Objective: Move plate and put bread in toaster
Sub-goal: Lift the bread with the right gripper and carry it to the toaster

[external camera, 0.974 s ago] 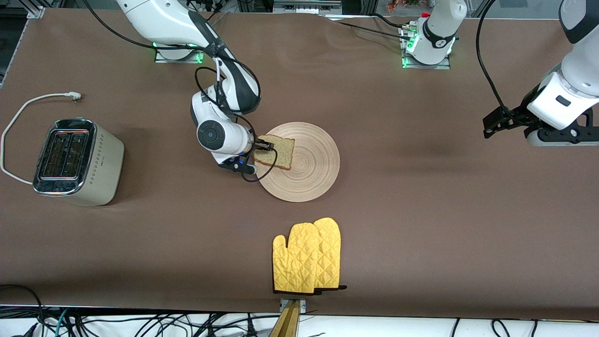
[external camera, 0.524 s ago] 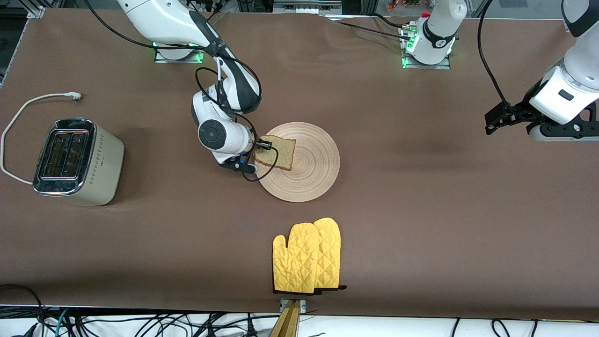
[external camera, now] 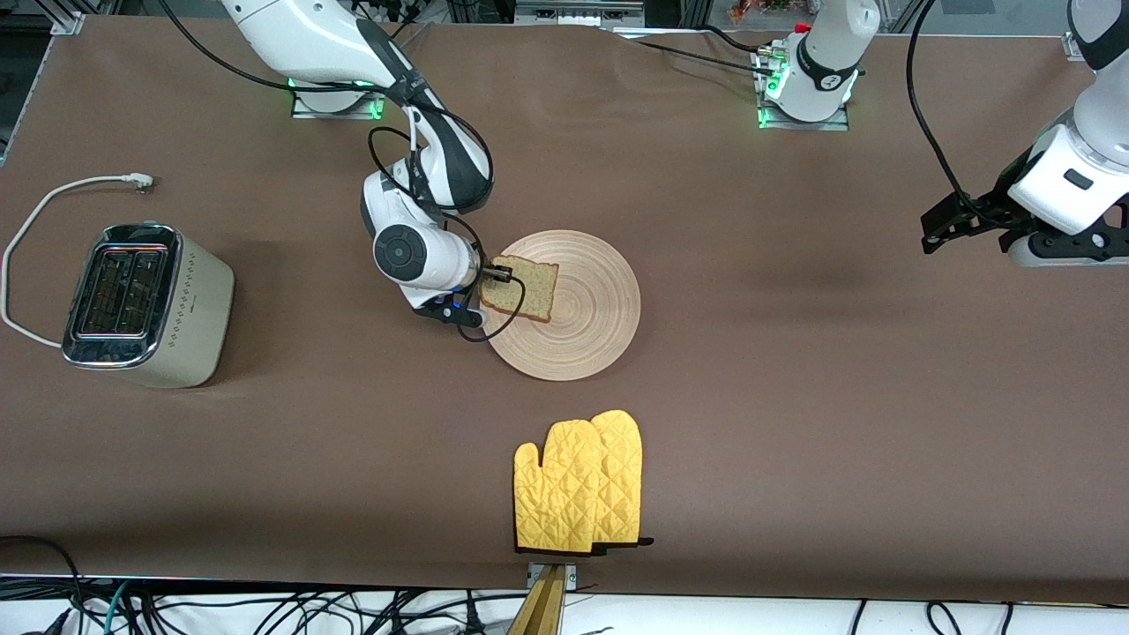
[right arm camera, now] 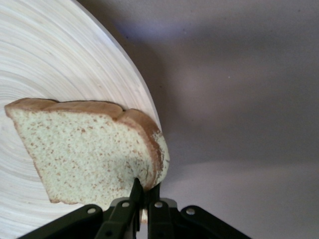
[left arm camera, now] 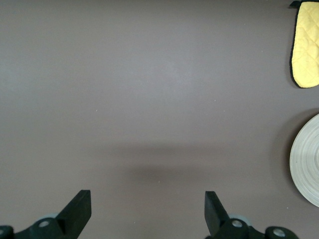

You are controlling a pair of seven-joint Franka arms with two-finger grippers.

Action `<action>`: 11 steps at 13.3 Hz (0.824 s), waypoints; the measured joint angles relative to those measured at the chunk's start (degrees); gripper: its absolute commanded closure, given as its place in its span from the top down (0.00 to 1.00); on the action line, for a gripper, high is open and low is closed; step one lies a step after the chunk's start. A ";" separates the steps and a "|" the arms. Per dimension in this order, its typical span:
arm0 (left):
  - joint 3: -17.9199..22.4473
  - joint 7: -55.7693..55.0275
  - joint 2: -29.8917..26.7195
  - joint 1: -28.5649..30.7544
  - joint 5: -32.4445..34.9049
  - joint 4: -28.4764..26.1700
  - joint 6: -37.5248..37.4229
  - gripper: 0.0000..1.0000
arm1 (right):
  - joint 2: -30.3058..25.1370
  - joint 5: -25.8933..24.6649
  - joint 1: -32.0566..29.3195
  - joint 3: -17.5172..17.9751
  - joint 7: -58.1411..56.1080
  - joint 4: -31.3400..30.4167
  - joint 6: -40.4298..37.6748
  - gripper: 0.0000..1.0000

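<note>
one change matters: the right hand (external camera: 490, 274), apart around the bread (external camera: 520, 288) a second ago, has now come together on the slice's crust edge, at the plate (external camera: 582, 331) rim that faces the toaster (external camera: 145, 304). in the right wrist view the fingers (right arm camera: 134, 196) pinch the crust corner with the bread (right arm camera: 89, 152) lying over the plate (right arm camera: 60, 64). the slice has barely shifted, so it is gripped but, by my reading, not yet lifted. that means the grasp step looks done and the carry to the toaster is next; the thin pinch at one corner could let the slice droop or tear.

the left hand (external camera: 948, 225) has drifted a little farther toward the left arm's end of the desk (external camera: 794, 397), and hangs over bare desk there, fingers (left arm camera: 77, 209) wide apart and holding nothing; that arm waits.

count: one plate, mid-desk; one bread slice, on the plate's toaster-side edge; one toaster with two slots, both seemingly vacant, near the right arm's end of the desk, its white cord (external camera: 26, 238) looped beside it; two yellow mitts (external camera: 578, 485), overlapped, near the desk edge closest to the camera; two arms.
</note>
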 measured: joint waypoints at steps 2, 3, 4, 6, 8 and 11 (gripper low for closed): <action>0.03 0.00 0.00 0.00 0.00 0.05 -0.01 1.00 | -0.15 -1.80 0.00 -0.85 -0.07 3.41 -5.04 0.00; 0.03 0.00 0.00 0.00 0.00 0.06 -0.01 1.00 | -0.34 -3.42 -0.04 -1.55 -0.07 6.22 -9.40 0.00; 0.03 0.00 0.00 0.00 0.00 0.07 -0.01 1.00 | -0.67 -4.96 -0.09 -2.16 -0.07 9.04 -13.73 0.00; 0.09 0.00 0.00 0.01 0.00 0.24 -0.01 1.00 | -1.94 -7.57 -0.11 -3.75 -0.08 13.73 -20.63 0.00; 0.10 0.00 0.00 0.00 -0.01 0.55 -0.01 1.00 | -3.89 -9.64 -0.12 -6.44 -1.23 17.17 -26.83 0.00; 0.10 0.00 0.01 0.00 -0.05 0.87 -0.01 1.00 | -7.17 -14.07 -0.22 -12.27 -6.85 21.35 -37.65 0.00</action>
